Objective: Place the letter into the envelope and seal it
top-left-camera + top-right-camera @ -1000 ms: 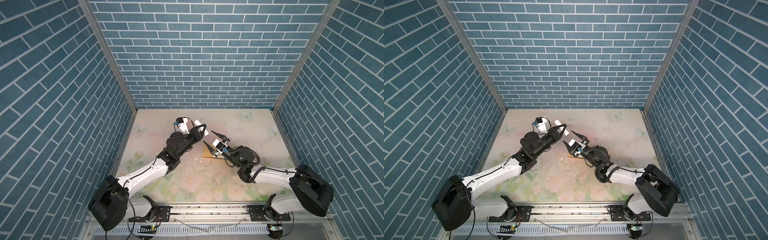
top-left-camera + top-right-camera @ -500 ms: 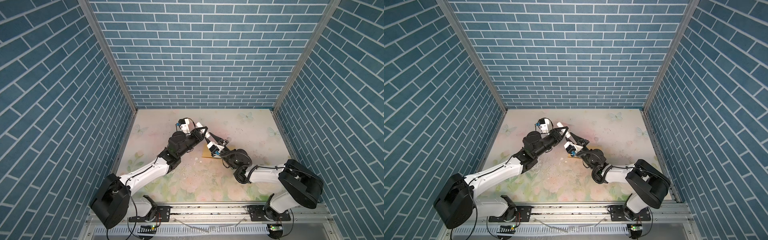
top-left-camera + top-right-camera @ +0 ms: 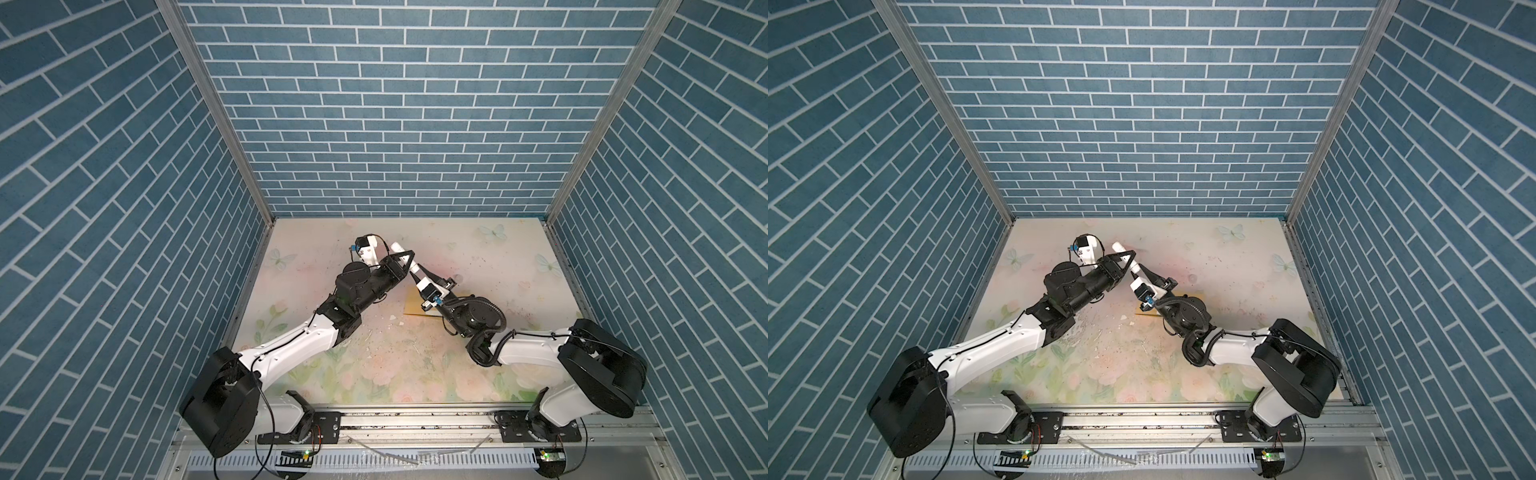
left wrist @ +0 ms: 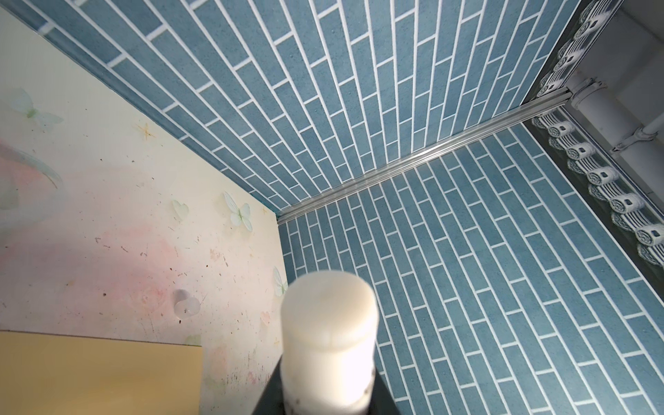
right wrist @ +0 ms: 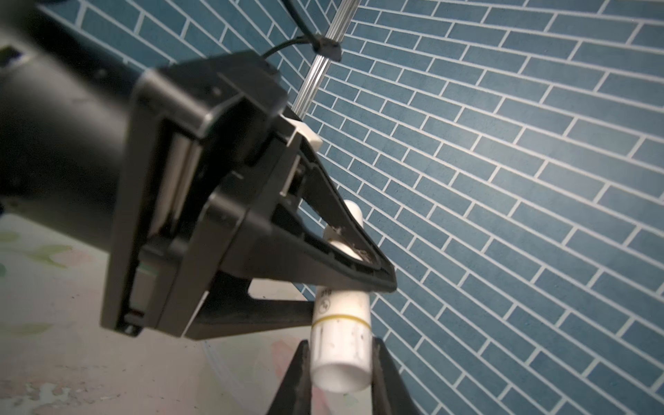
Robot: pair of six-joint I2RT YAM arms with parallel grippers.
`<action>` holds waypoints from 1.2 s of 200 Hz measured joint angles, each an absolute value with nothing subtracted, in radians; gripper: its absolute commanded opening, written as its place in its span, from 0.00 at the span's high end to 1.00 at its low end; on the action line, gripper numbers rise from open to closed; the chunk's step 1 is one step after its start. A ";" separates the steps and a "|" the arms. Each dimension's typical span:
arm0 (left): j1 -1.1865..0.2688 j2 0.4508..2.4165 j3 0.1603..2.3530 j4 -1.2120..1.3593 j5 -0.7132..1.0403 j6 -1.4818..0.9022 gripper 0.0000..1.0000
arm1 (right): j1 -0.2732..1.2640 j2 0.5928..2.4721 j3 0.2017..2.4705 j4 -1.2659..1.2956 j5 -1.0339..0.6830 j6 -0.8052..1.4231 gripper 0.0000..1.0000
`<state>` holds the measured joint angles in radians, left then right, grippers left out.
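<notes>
Blue brick walls enclose a floral table (image 3: 478,257), where the envelope (image 3: 415,305) lies flat, its inside hidden under the right arm. Above the envelope both claws clamp one white stick (image 5: 341,334): the left gripper (image 3: 409,261) holds its far end, the right gripper (image 5: 339,363) its near end. No letter shows

Blue brick walls (image 3: 399,124), floral tabletop (image 3: 415,365)

Both hands (image 3: 405,258) crowded mid-table over the envelope (image 3: 415,305); apparently open floor (image 3: 498,266) rightward
</notes>
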<state>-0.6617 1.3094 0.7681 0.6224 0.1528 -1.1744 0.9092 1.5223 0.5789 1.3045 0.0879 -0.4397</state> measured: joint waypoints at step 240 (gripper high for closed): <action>-0.659 1.363 0.700 0.866 0.108 -1.165 1.00 | 0.693 1.538 0.655 1.323 -0.218 0.711 0.36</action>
<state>-0.6586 1.3632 0.7002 0.8661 0.1078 -1.1648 0.6926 1.5379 0.6552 1.3228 -0.2176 0.7109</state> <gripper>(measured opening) 0.279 0.548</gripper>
